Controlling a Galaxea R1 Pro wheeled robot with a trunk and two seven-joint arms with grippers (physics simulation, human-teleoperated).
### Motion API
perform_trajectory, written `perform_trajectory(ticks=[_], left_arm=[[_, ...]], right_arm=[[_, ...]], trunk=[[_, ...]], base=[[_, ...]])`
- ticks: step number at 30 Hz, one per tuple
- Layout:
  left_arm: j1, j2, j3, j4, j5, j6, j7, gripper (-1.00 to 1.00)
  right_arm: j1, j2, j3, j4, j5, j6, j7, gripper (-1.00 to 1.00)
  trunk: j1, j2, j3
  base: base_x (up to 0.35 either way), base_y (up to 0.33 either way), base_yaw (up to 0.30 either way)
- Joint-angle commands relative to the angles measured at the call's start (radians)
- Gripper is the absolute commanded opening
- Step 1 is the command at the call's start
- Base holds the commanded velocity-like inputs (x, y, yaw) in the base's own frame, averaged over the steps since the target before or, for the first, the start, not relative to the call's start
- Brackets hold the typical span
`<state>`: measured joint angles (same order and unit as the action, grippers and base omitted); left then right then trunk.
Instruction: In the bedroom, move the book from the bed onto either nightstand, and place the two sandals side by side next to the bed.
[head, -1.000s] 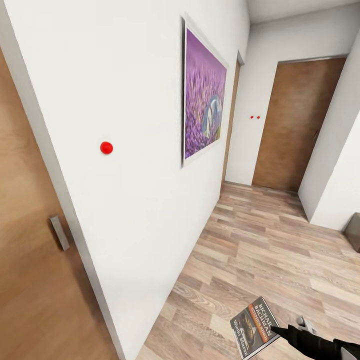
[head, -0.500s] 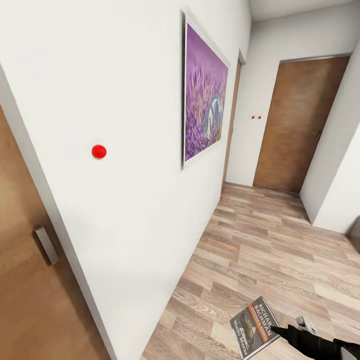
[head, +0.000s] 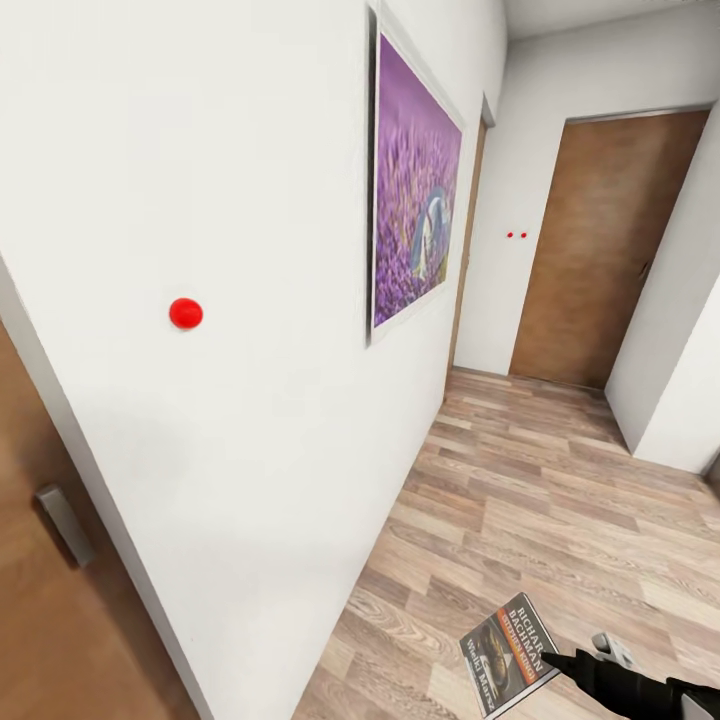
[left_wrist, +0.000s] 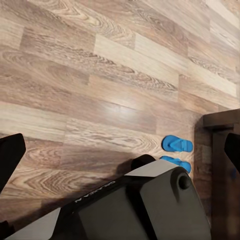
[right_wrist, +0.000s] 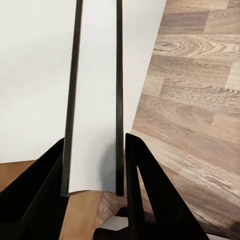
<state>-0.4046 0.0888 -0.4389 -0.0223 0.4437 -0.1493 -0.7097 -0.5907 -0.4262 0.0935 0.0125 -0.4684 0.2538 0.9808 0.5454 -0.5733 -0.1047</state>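
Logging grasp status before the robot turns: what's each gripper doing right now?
Left gripper: open, holding nothing.
Right gripper: shut on the book, clamped edge-on between its fingers.

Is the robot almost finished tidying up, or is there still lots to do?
Partly done. The book is off the bed and clamped in the right gripper, carried along a hallway with wood floor and a purple picture. It is not on a nightstand yet. The two blue sandals lie close together on the floor beside dark furniture in the left wrist view; whether that is the bed is unclear.
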Motion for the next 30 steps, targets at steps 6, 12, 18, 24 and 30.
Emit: perform_trajectory(ticks=[6, 12, 18, 24, 30], left_arm=[[-0.001, 0.0, -0.009, 0.001, 0.006, -0.006, -0.002, 1.0], [-0.001, 0.0, -0.009, 0.001, 0.006, -0.006, -0.001, 1.0], [-0.001, 0.0, -0.009, 0.001, 0.006, -0.006, -0.001, 1.0], [0.0, 0.0, -0.009, 0.001, 0.006, -0.006, -0.002, 1.0], [-0.001, 0.0, -0.009, 0.001, 0.006, -0.006, -0.002, 1.0]], right_arm=[[-0.001, 0.0, 0.008, 0.001, -0.011, 0.007, 0.006, -1.0], [-0.001, 0.0, 0.008, 0.001, -0.011, 0.007, 0.007, -1.0], [-0.001, 0.0, 0.008, 0.001, -0.011, 0.007, 0.007, -1.0], [-0.001, 0.0, 0.008, 0.001, -0.012, 0.007, 0.006, -1.0], [-0.001, 0.0, 0.008, 0.001, -0.012, 0.007, 0.005, -1.0]], trunk=[[0.0, -0.002, -0.001], [0.0, -0.002, 0.0], [0.0, -0.002, 0.0], [0.0, -0.002, 0.0], [0.0, -0.002, 0.0]], base=[[0.007, 0.0, -0.126], [0.0, 0.0, -0.284], [0.0, 0.0, -0.281], [0.0, 0.0, -0.263], [0.05, 0.0, -0.137]])
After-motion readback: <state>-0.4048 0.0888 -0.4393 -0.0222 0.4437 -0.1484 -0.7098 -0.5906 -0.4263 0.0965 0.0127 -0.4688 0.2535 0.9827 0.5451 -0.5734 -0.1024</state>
